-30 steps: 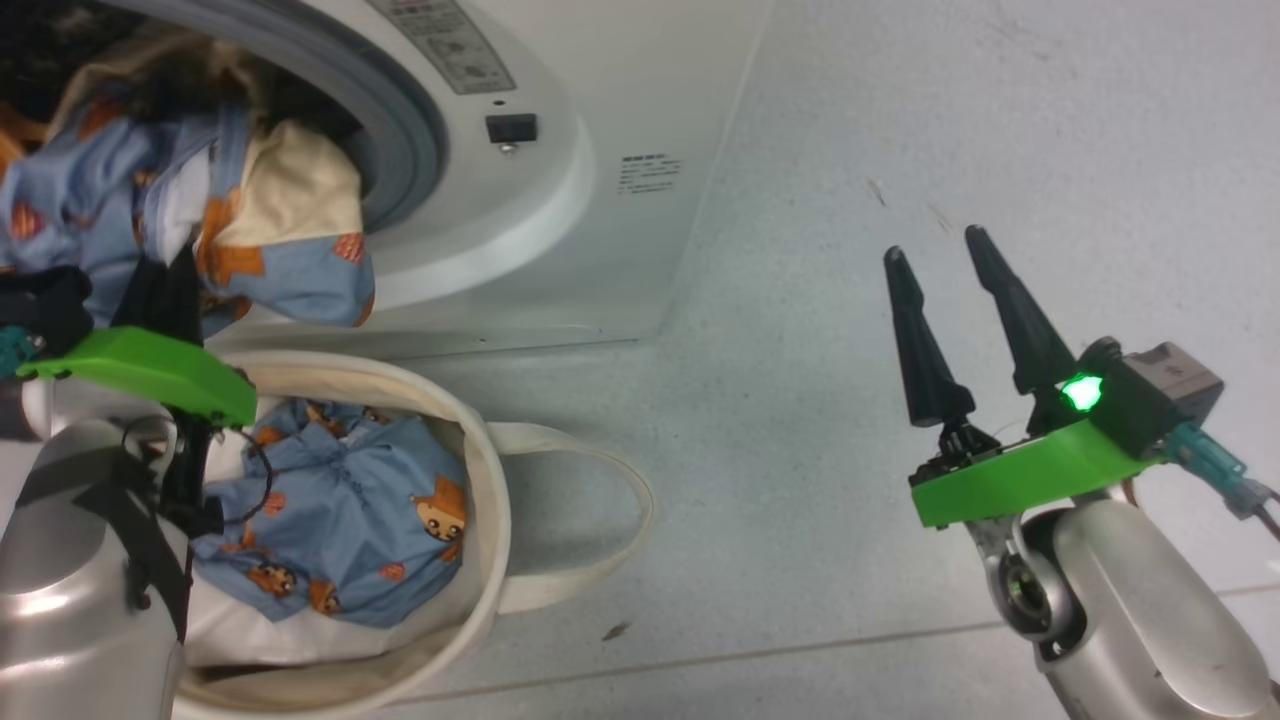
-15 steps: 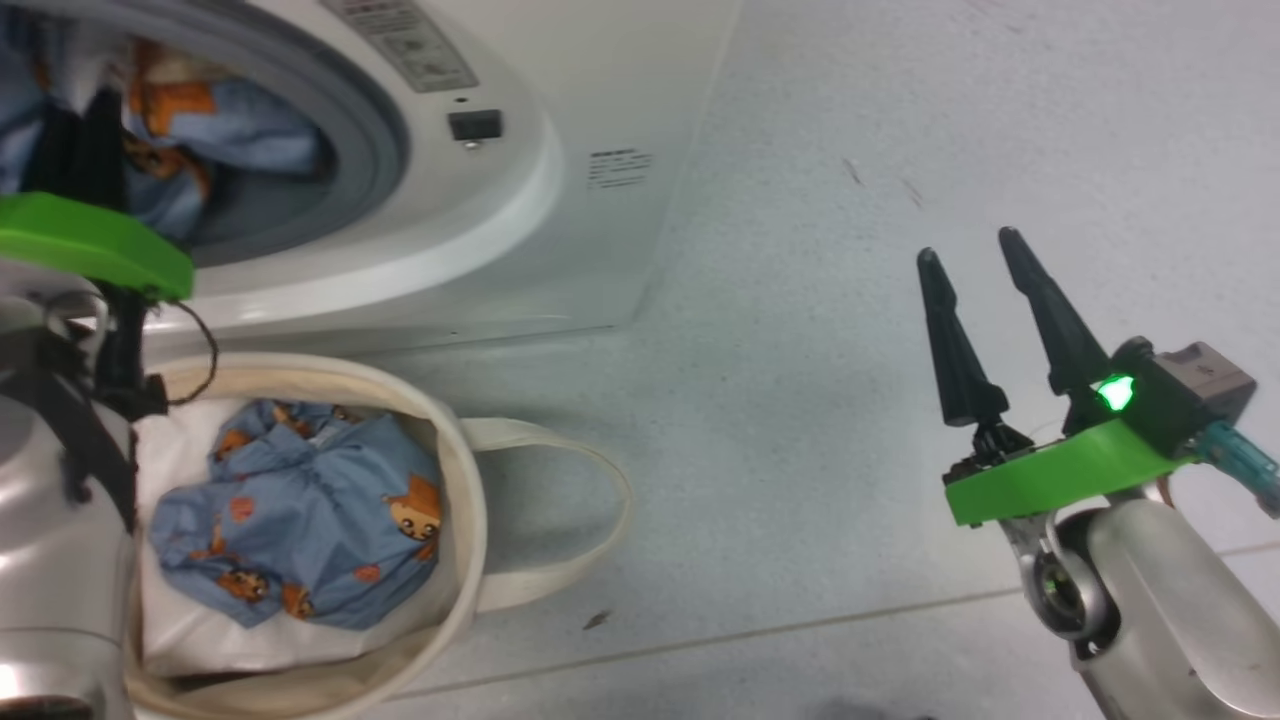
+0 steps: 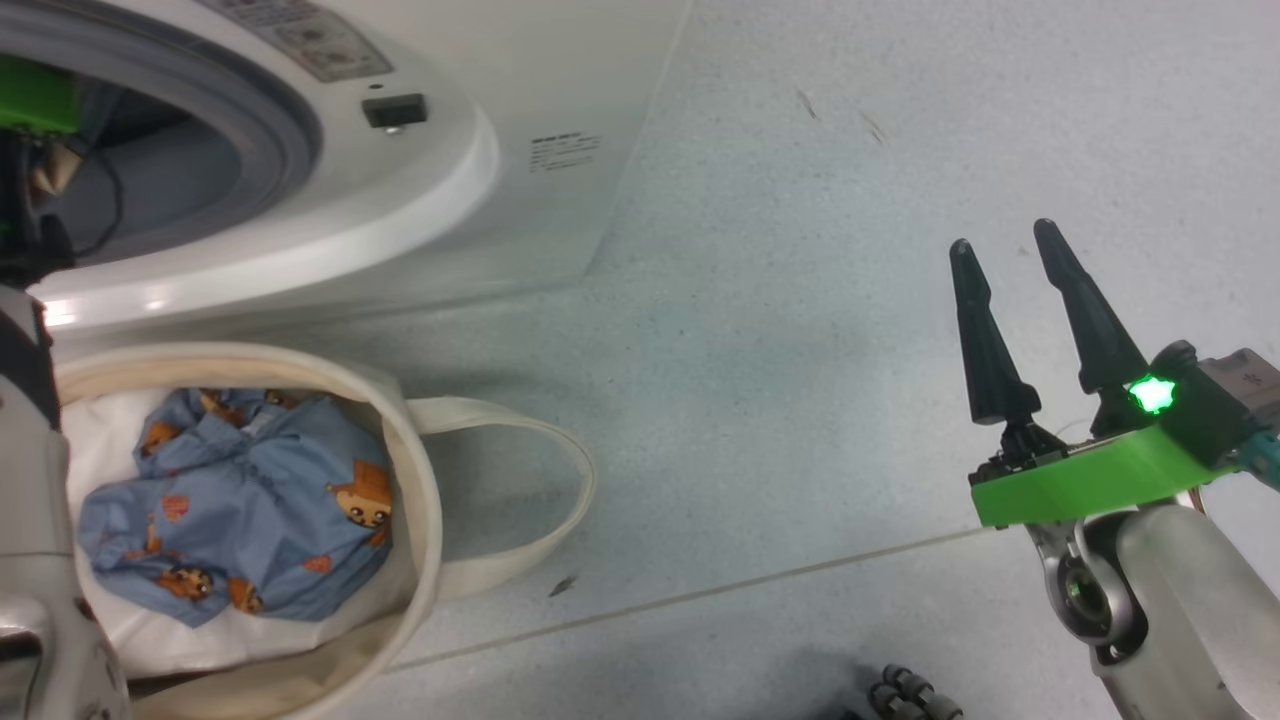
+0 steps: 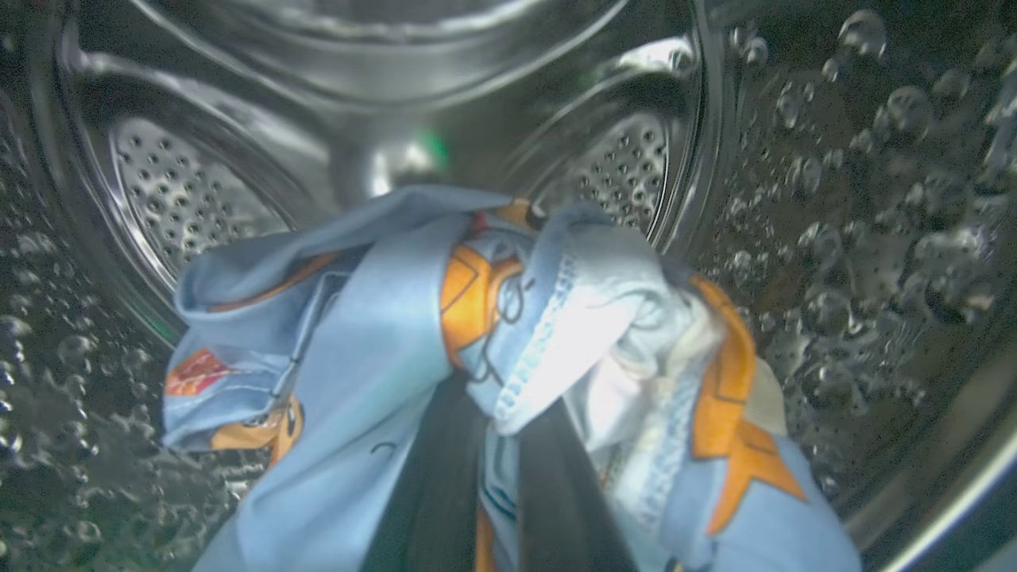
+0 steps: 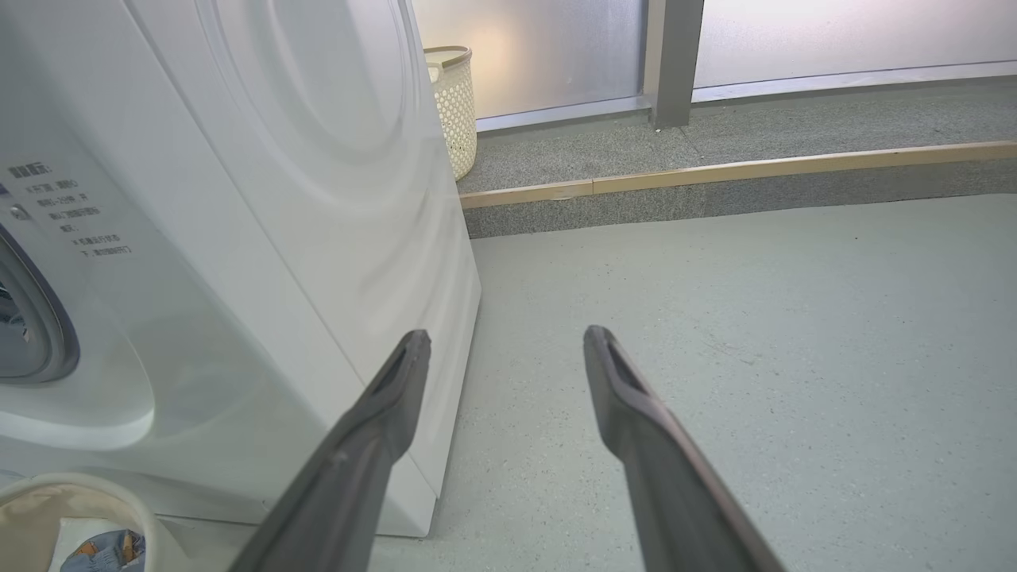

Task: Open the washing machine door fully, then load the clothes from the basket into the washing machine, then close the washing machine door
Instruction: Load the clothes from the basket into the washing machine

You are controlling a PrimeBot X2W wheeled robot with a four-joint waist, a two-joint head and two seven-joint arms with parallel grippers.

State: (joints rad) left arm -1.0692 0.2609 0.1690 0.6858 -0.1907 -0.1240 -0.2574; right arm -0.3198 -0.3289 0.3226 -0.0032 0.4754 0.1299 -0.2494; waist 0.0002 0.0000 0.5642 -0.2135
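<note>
Inside the perforated steel drum (image 4: 183,183), my left gripper (image 4: 496,445) is shut on a bunch of light blue clothes (image 4: 357,334) with orange prints. Its green mount (image 3: 30,95) sits within the grey-ringed opening of the white washing machine (image 3: 430,180). More blue printed clothes (image 3: 240,510) lie in the cream basket (image 3: 420,470) on the floor just in front of the machine. Far to the right, my right gripper (image 3: 1004,238) hovers over bare floor, open and holding nothing; its fingers (image 5: 381,429) point past the machine's side (image 5: 238,238). The washing machine door is out of view.
White padding (image 3: 200,640) lines the basket under the clothes. A cream perforated hamper (image 5: 453,103) stands behind the machine by a frosted wall. A raised step with wooden edging (image 5: 715,171) crosses the far floor. A dark ribbed object (image 3: 910,695) sits at the bottom edge.
The head camera has shifted. My left gripper has carried the blue clothes from the opening's lip into the drum. The right gripper stays open but has drifted a little to the right.
</note>
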